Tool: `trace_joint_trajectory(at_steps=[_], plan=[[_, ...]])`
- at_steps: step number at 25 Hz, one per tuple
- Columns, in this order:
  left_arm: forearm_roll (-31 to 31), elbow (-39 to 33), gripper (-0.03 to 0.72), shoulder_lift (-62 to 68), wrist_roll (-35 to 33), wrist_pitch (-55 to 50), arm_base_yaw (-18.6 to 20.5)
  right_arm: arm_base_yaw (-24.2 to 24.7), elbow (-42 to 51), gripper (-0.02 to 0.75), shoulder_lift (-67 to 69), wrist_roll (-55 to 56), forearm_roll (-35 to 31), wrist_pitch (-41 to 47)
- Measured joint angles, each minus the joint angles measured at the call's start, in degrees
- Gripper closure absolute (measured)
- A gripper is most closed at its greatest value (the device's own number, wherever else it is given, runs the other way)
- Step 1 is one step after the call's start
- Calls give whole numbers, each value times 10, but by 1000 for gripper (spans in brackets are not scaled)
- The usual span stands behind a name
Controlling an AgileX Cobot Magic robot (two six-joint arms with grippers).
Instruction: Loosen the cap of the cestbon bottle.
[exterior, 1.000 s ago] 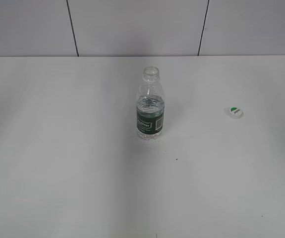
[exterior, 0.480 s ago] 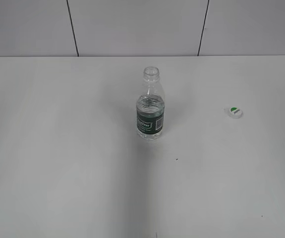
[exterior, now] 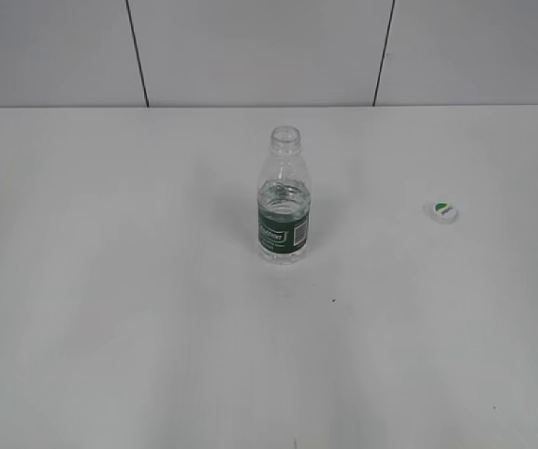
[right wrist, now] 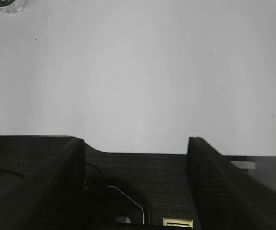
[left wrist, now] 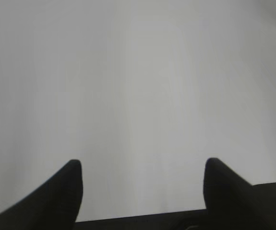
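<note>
The cestbon bottle (exterior: 283, 198) stands upright at the middle of the white table, clear with a dark green label band, its neck open with no cap on it. The bottle's base shows at the top left corner of the right wrist view (right wrist: 9, 5). The cap (exterior: 442, 211), white with a green mark on top, lies on the table well to the right of the bottle. Neither gripper shows in the exterior view. My left gripper (left wrist: 140, 165) is open and empty over bare table. My right gripper (right wrist: 137, 141) is open and empty, far from the bottle.
The white table (exterior: 109, 309) ends at a grey panelled wall (exterior: 250, 51) at the back. A few small dark specks (exterior: 334, 300) mark the tabletop.
The cap still lies the same way at the same spot. A faint shadow in front of the bottle has faded. The bottle has not moved.
</note>
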State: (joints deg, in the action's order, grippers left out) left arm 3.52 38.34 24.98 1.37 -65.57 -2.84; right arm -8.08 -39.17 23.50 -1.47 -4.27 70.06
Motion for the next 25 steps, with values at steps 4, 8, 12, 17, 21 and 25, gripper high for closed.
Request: trace_joint_trajectory(at_steps=[4,8,12,17,21,25], plan=[[-4,-29,225,-102,0,4,0,0,21,237,-63,-14,1,1],[-8,-42,227,-188,-6,3,0,0,26,237,-116,-35,2,-2],[-26,-45,227,-245,-23,2,0,0,38,237,-171,-50,3,-23],[-31,-61,228,-254,-35,0,0,0,75,237,-221,-52,4,-30],[-31,-70,231,-254,-38,13,0,0,77,237,-238,-52,4,-32],[-31,-85,232,-254,-40,37,0,0,90,237,-238,-56,7,-58]])
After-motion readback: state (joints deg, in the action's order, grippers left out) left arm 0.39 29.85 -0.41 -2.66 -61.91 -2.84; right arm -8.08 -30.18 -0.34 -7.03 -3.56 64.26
